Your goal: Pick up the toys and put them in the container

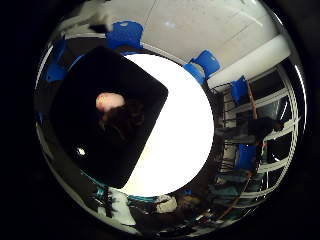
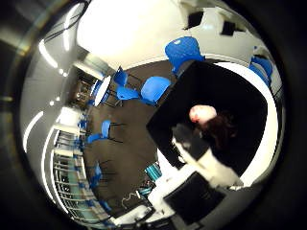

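A black square container [image 1: 85,135] with rounded corners rests on a round white table [image 1: 180,135]. Within its outline lie a pink toy [image 1: 110,100] and, touching it, a dark brown toy [image 1: 127,119]. A small white spot [image 1: 81,151] shows on the container's dark surface. My hand is well above them. Only a white and black part of the hand [image 2: 206,160] shows, reaching into the thumb side view beside the toys. It holds nothing that I can see.
Several blue chairs [image 2: 156,88] stand around the table on a dark floor. A smaller round table [image 2: 100,91] with more blue chairs stands farther off. Railings [image 1: 280,100] run along one side of the room.
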You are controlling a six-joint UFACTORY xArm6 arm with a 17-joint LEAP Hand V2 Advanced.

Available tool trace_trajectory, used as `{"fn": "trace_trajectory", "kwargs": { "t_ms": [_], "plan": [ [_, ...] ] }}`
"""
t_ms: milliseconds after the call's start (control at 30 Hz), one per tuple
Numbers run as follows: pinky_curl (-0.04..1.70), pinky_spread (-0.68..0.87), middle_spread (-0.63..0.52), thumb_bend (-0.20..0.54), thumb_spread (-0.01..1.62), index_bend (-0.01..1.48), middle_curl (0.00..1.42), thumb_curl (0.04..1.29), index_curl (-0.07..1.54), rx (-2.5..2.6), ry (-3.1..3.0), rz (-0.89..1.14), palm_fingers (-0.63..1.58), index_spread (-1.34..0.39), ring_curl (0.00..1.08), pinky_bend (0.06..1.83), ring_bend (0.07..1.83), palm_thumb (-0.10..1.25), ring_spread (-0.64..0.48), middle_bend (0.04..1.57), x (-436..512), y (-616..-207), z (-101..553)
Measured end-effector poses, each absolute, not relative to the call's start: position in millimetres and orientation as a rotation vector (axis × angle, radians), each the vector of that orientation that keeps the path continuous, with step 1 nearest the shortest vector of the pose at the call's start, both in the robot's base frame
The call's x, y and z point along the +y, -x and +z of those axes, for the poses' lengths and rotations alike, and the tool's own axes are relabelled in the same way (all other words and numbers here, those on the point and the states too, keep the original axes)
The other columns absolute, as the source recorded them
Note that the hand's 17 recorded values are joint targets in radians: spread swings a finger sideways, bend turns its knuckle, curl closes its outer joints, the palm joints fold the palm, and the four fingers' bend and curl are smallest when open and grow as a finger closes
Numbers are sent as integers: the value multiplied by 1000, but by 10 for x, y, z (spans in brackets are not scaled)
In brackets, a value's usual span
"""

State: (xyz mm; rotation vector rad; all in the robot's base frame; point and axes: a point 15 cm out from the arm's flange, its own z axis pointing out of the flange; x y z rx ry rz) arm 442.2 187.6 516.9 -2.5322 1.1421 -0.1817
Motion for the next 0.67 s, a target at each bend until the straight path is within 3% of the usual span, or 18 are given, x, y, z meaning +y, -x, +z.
{"fn": "trace_trajectory", "kwargs": {
  "t_ms": [167,667],
  "plan": [
    [447,480,-44,-19,1137,203,338,418,394,1175,2508,-205,172,-490,274,681,605,694,129,385,1660,-4469,5232],
    [297,489,-72,-16,1175,173,326,386,327,1557,2332,-313,327,-464,211,495,540,712,112,322,-64,-4354,5476]
  ]
}}
